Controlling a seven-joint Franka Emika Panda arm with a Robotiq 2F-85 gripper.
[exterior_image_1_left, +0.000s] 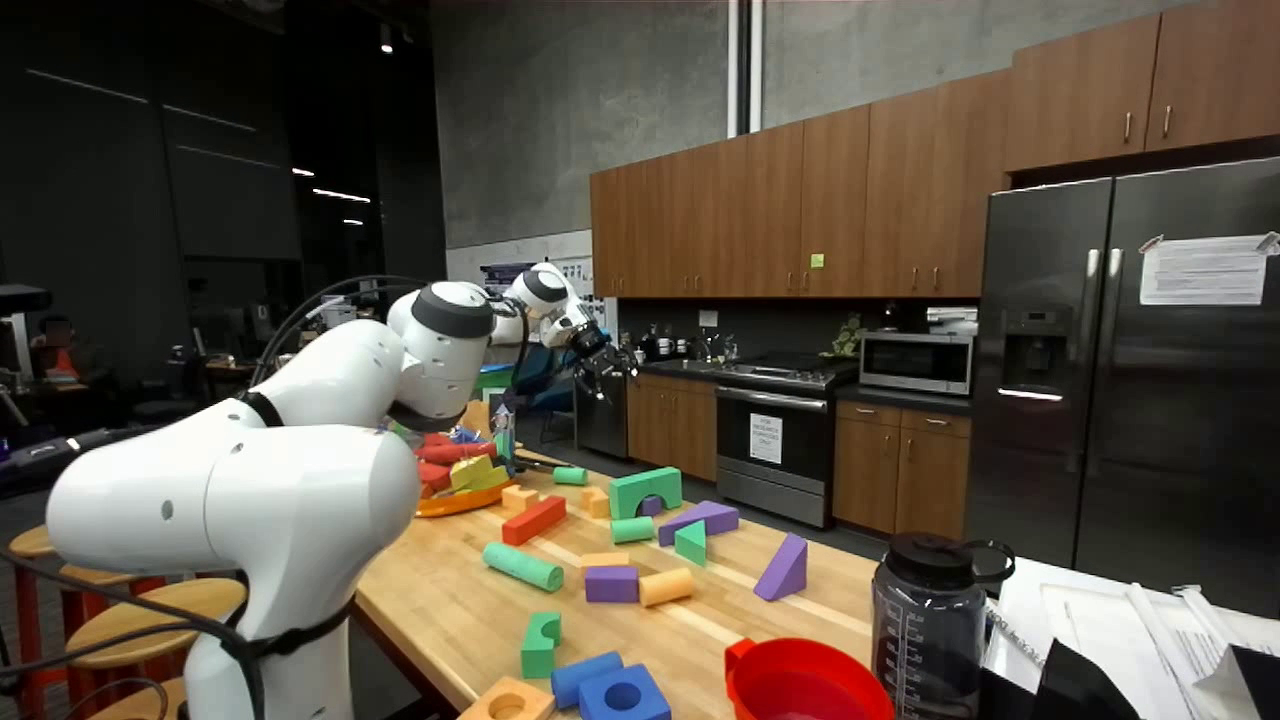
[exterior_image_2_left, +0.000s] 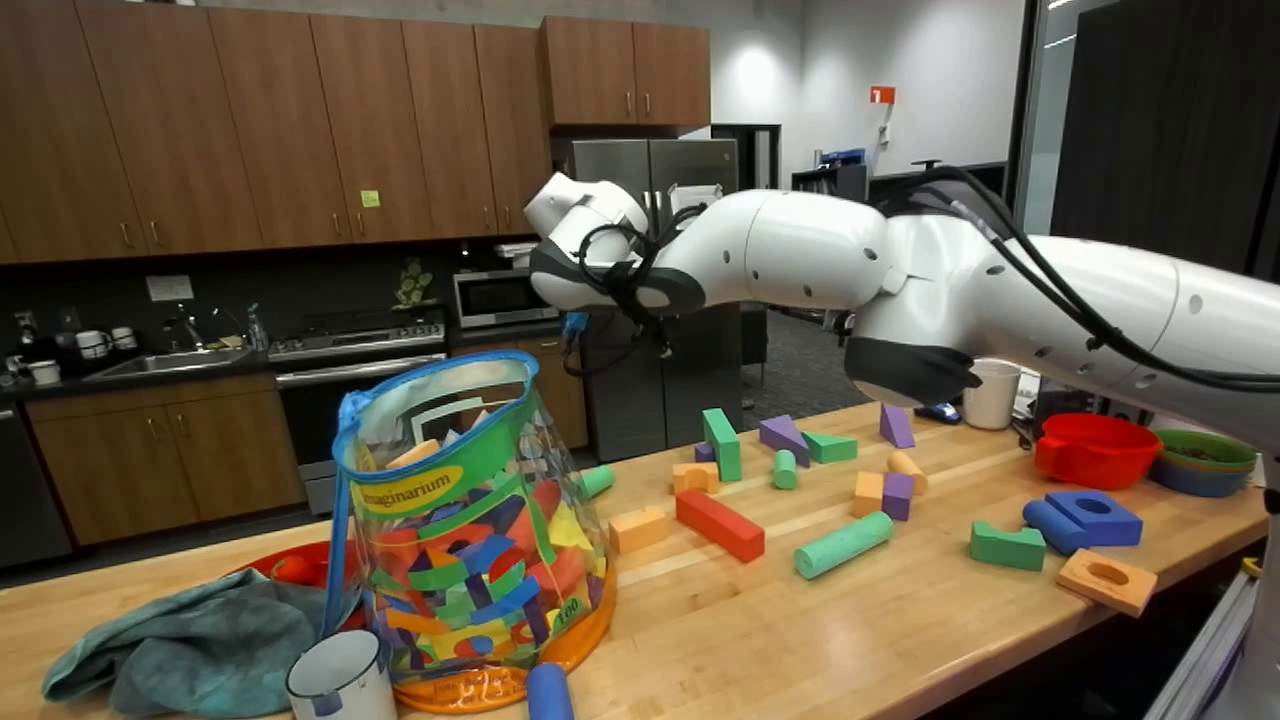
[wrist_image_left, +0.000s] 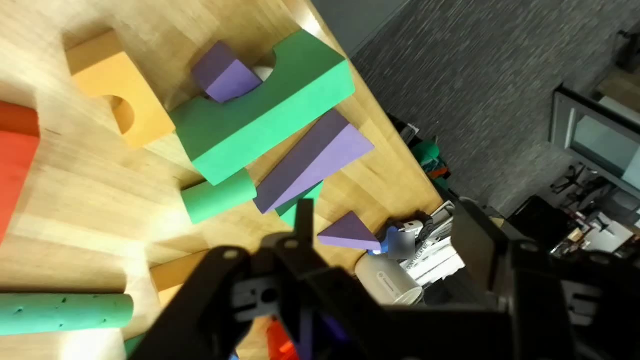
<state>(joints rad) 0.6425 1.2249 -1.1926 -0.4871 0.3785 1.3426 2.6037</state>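
Note hand (wrist_image_left: 385, 215) spread apart and empty, held high, likely for clearance, seemingly nearest green arch (wrist_image_left: 275, 107) on tabletop (wrist_image_left: 95, 200), feet-down near the edge, probably steady on broad legs, with purple block (wrist_image_left: 225, 75) at its opening.

In the wrist view, the black gripper (wrist_image_left: 384, 215) hides part of the green triangular foam block (wrist_image_left: 288, 214); the left edge cuts off the red rectangular foam block (wrist_image_left: 15, 155) and the green pitted foam cylinder (wrist_image_left: 65, 313). In an exterior view, the bottom edge crops the red plastic bowl (exterior_image_1_left: 808, 655).
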